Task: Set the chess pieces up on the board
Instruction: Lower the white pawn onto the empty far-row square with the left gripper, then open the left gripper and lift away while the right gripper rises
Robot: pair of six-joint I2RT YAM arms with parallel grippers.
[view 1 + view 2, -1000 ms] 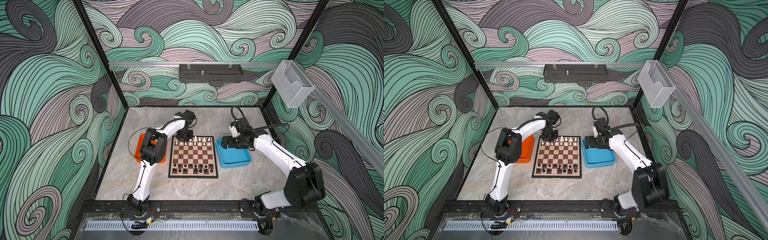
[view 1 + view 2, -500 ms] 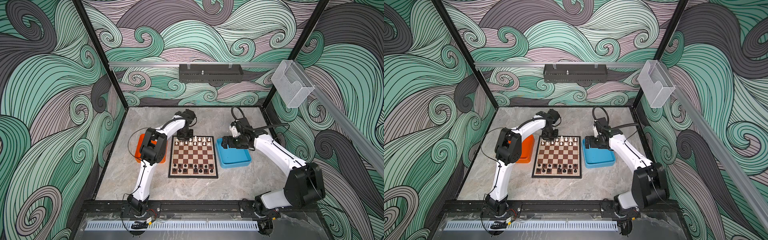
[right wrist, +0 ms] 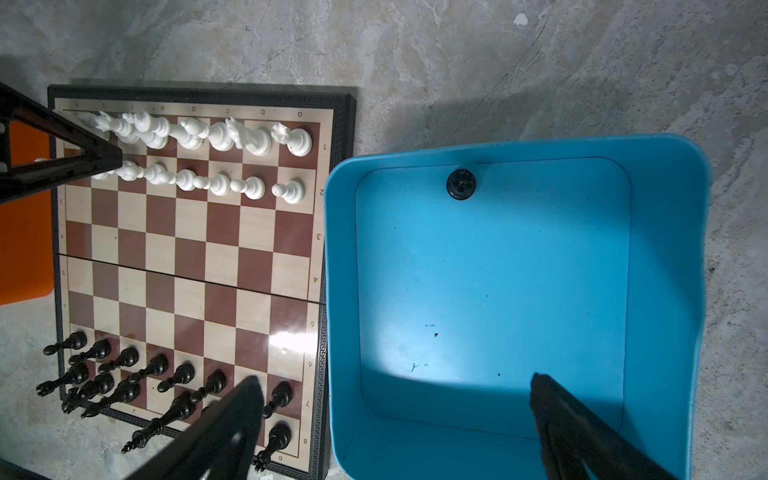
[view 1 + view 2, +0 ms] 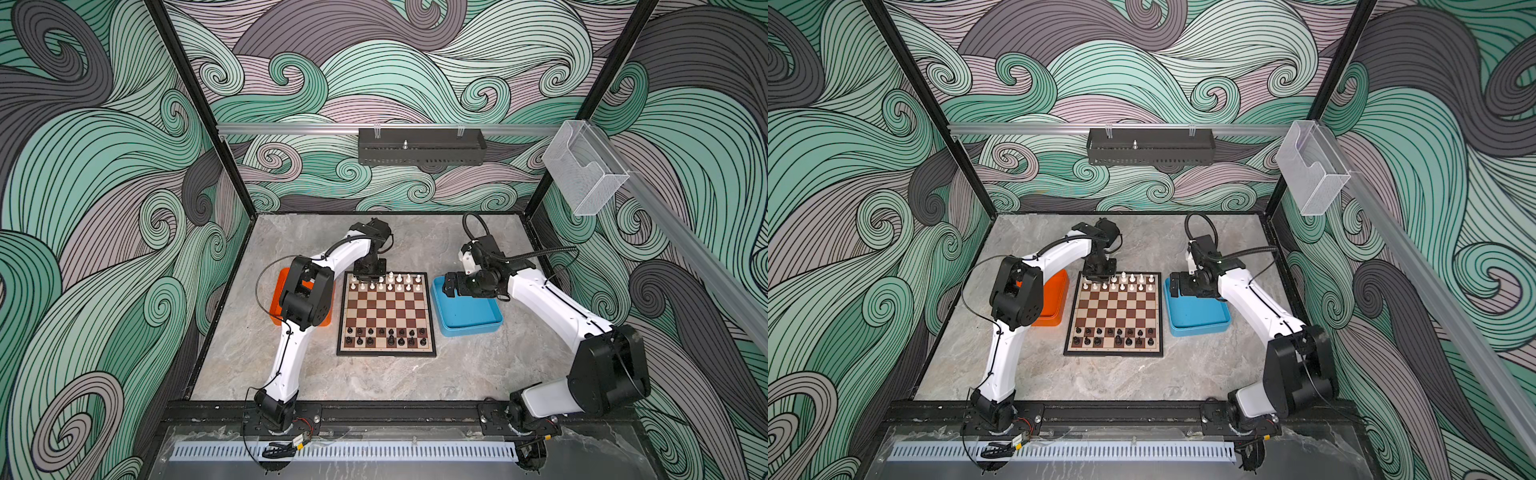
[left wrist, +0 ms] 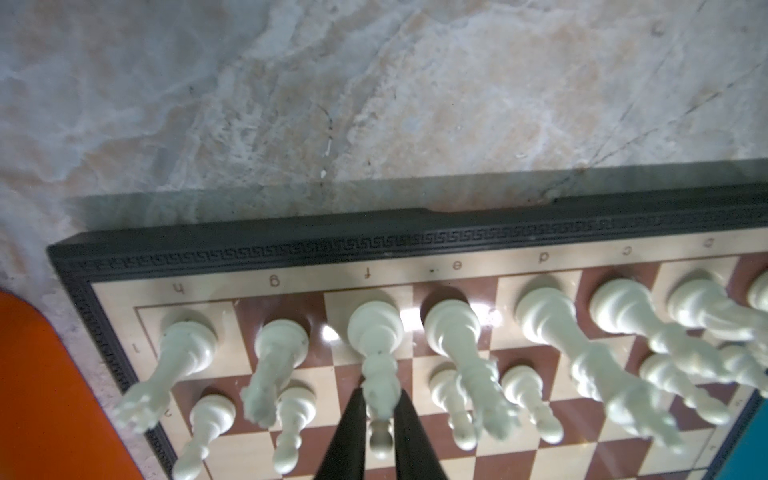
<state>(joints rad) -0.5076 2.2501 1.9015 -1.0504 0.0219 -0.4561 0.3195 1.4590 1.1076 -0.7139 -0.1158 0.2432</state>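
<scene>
The board (image 4: 386,309) lies mid-table, seen in both top views. White chess pieces (image 4: 390,282) fill its two far rows and black ones (image 4: 386,336) stand in its two near rows. My left gripper (image 5: 380,399) points down at the far left part of the board. Its black fingers (image 5: 353,424) hug the head of a white bishop (image 5: 376,332) that stands on the f-file back square. My right gripper (image 3: 397,380) hovers wide open over the blue tray (image 3: 332,249). One black piece (image 3: 461,184) stands in that tray.
An orange tray (image 4: 276,299) sits left of the board, partly hidden by the left arm. The blue tray (image 4: 469,316) sits right of it. Bare marble table lies in front of the board. Black frame posts and patterned walls enclose the cell.
</scene>
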